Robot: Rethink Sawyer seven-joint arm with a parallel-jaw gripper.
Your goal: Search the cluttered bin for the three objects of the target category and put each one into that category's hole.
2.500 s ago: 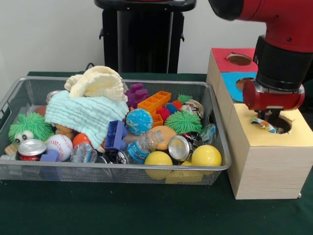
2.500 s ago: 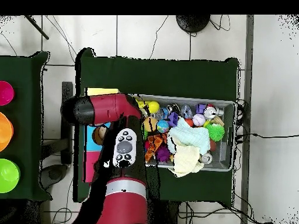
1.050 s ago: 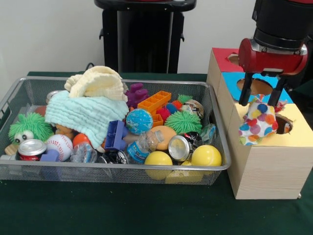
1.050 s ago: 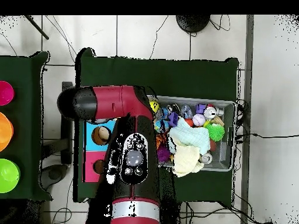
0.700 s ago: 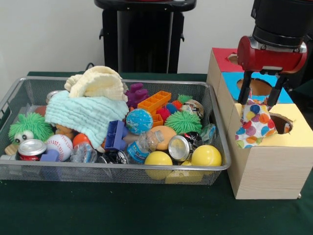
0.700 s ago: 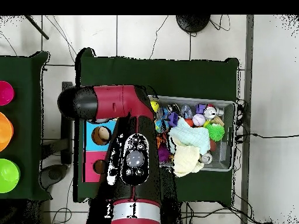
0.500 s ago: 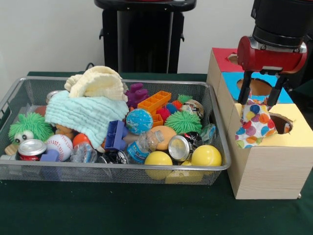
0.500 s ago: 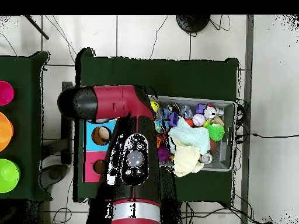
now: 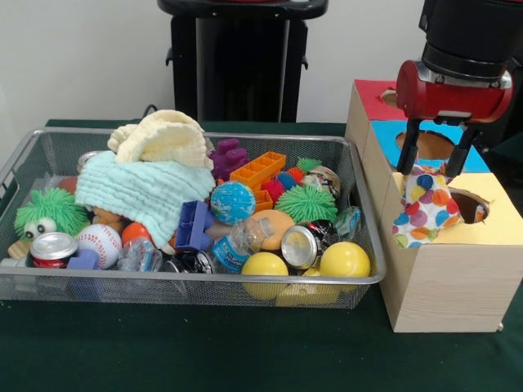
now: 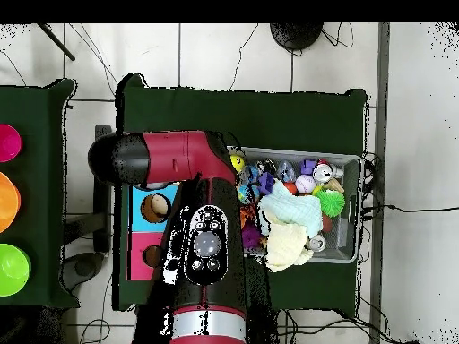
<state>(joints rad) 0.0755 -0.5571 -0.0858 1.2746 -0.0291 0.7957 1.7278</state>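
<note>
gripper (image 9: 435,162): fingers spread, above the wooden box (image 9: 445,245), nothing pinched | polka-dot cloth (image 9: 420,204): draped over the box's yellow top, hanging down its bin-side edge, beside the yellow section's hole (image 9: 467,206) | wire bin (image 9: 188,286): just beside the box, full of clutter

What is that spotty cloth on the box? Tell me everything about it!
The spotty cloth is white, soft fabric with red, blue, yellow, orange and green dots. It lies crumpled on the wooden box's yellow top, beside the round hole, not in it, with one corner drooping over the box's edge. The gripper hangs open just above it, fingers on either side of its top.
</note>
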